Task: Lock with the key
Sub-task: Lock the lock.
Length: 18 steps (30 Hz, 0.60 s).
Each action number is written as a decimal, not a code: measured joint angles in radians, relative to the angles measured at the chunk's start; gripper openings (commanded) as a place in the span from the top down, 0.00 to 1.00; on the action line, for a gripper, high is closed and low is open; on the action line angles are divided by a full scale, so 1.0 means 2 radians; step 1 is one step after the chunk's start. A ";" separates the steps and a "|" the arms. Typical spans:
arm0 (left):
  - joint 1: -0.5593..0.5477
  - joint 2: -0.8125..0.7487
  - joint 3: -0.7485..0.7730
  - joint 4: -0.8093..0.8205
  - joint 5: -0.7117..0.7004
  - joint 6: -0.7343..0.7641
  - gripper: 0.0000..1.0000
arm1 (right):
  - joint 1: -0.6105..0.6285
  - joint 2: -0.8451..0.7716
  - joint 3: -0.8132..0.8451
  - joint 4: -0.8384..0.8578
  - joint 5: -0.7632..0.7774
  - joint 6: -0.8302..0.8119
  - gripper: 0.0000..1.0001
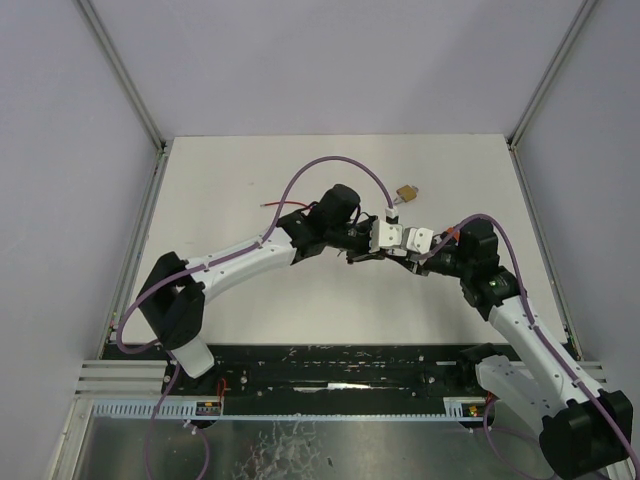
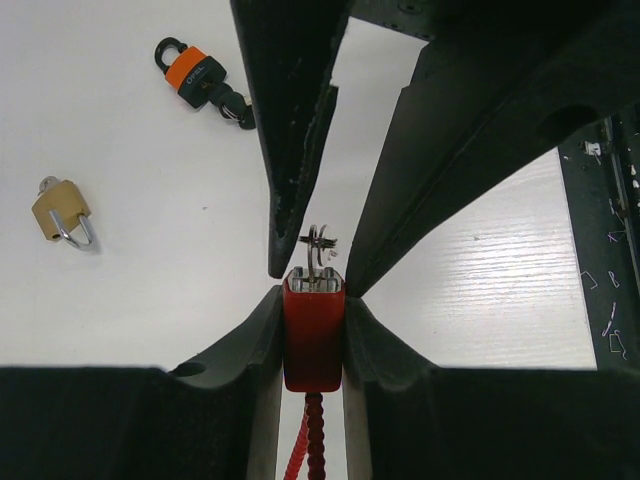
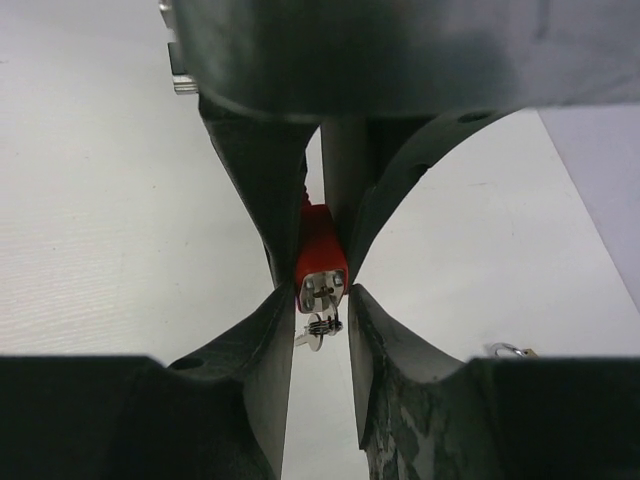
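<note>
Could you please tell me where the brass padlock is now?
In the top view, the brass padlock lies on the table just beyond the left gripper, slightly right of centre.

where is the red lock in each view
top: not visible; I cannot make it out.
left wrist: red lock sits low at centre, clamped between the left fingers.
right wrist: red lock sits at centre, keyhole end towards the camera, held from the far side.
shared landmark: the key sticking out of the lock's end, seen in both wrist views.
</note>
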 measured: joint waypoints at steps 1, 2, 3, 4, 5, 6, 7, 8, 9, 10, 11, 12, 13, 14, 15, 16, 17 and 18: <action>0.000 0.000 0.000 0.000 0.000 0.000 1.00 | 0.000 0.002 0.000 -0.001 0.000 -0.001 0.66; 0.000 0.000 0.000 0.000 0.000 0.000 1.00 | 0.000 0.003 0.000 -0.002 0.000 -0.002 0.66; 0.000 0.000 0.000 0.000 0.000 0.000 1.00 | 0.000 0.004 0.000 -0.003 0.001 -0.003 0.67; 0.000 0.000 0.000 0.000 0.000 0.000 1.00 | 0.000 0.004 0.000 -0.003 0.001 -0.004 0.68; 0.000 0.000 0.000 0.000 0.000 0.000 1.00 | 0.000 0.004 0.000 -0.003 0.002 -0.005 0.69; 0.000 0.000 0.000 0.000 0.000 0.000 1.00 | 0.000 0.004 0.000 -0.004 0.002 -0.005 0.71; 0.000 0.000 0.000 0.000 0.000 0.001 1.00 | 0.000 0.003 0.000 -0.004 0.002 -0.006 0.72; 0.000 0.000 0.000 0.000 0.000 0.001 1.00 | 0.000 0.003 0.000 -0.006 0.001 -0.007 0.75; 0.000 0.000 0.000 0.000 0.000 0.002 1.00 | 0.000 0.003 0.000 -0.007 0.000 -0.008 0.77; 0.000 0.000 0.000 0.000 0.000 0.004 1.00 | 0.000 0.003 0.000 -0.009 -0.001 -0.010 0.78; 0.000 0.000 0.000 0.000 0.000 0.004 1.00 | 0.000 0.003 0.001 -0.010 -0.001 -0.013 0.79; 0.000 0.000 0.000 0.000 0.000 0.005 1.00 | 0.000 0.003 0.001 -0.011 -0.002 -0.016 0.82; 0.000 0.000 0.000 0.000 0.000 0.006 1.00 | 0.000 0.003 0.002 -0.014 -0.002 -0.019 0.84; 0.000 0.000 0.000 -0.001 0.000 0.007 1.00 | 0.000 0.003 0.002 -0.016 -0.002 -0.023 0.86; 0.000 0.000 0.000 -0.001 0.001 0.008 1.00 | 0.000 0.003 0.003 -0.018 -0.003 -0.027 0.89; 0.000 0.000 0.000 -0.001 0.001 0.010 1.00 | 0.000 0.003 0.003 -0.020 -0.003 -0.029 0.94; 0.000 0.000 0.000 -0.001 0.002 0.011 1.00 | 0.000 0.003 0.005 -0.023 -0.004 -0.034 0.98; 0.000 0.000 0.000 -0.001 0.003 0.012 1.00 | 0.000 0.003 0.006 -0.027 -0.005 -0.038 1.00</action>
